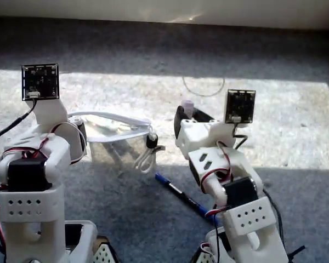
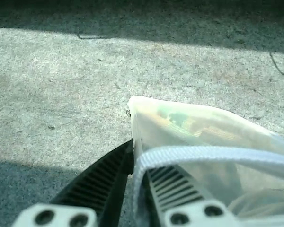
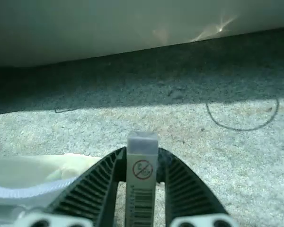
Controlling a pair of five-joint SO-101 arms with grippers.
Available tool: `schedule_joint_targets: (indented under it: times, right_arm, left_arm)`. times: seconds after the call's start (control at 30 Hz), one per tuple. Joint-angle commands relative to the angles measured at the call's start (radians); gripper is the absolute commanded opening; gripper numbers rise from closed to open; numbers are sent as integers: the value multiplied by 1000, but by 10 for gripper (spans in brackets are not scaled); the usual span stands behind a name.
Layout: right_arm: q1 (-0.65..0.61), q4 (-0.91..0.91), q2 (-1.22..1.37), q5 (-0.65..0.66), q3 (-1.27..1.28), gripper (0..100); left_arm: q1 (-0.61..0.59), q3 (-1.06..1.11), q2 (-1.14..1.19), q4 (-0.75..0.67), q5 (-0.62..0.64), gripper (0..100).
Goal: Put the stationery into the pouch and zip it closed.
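A clear pouch (image 1: 112,137) with a white zip edge lies on the grey carpet between the arms. My left gripper (image 2: 138,163) is shut on the pouch (image 2: 203,137) at its white rim, near one end. My right gripper (image 3: 141,163) is shut on a small white stick-shaped item (image 3: 142,182) with a pale cap, held upright above the carpet just right of the pouch; in the high view that item (image 1: 187,105) pokes up from the right gripper (image 1: 185,118). A blue-and-black pen (image 1: 181,194) lies on the carpet in front of the pouch. A black zip pull (image 1: 152,141) with a white loop hangs at the pouch's right end.
A thin wire loop (image 1: 203,87) lies on the sunlit carpet behind the right arm. A wall edge (image 1: 164,11) runs along the back. Open carpet lies behind the pouch.
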Motion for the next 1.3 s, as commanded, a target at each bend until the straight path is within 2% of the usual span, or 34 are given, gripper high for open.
schedule_joint_targets:
  times: [0.0,0.23,0.37,0.63,0.83,1.03,1.13,1.27]
  right_arm:
    - [-15,-16,-159,20,7,52]
    - [-16,-16,-312,52,47,52]
    - [-77,-18,-351,52,39,52]
    - [-219,-269,-375,60,45,52]
    - [-371,-414,-374,212,48,52]
    - [-503,-432,-372,301,50,52]
    - [-524,-443,-369,307,51,52]
    - [-519,-576,-285,307,77,51]
  left_arm:
    - [-13,-18,-30,-2,9,8]
    - [-13,-18,-30,-2,9,8]
    - [-13,-18,-30,-2,9,8]
    - [-13,-18,-30,-2,9,8]
    - [-13,-18,-30,-3,9,8]
    - [-13,-18,-30,-3,9,8]
    - [-13,-18,-30,-3,9,8]
    - [-13,-16,-30,-3,9,8]
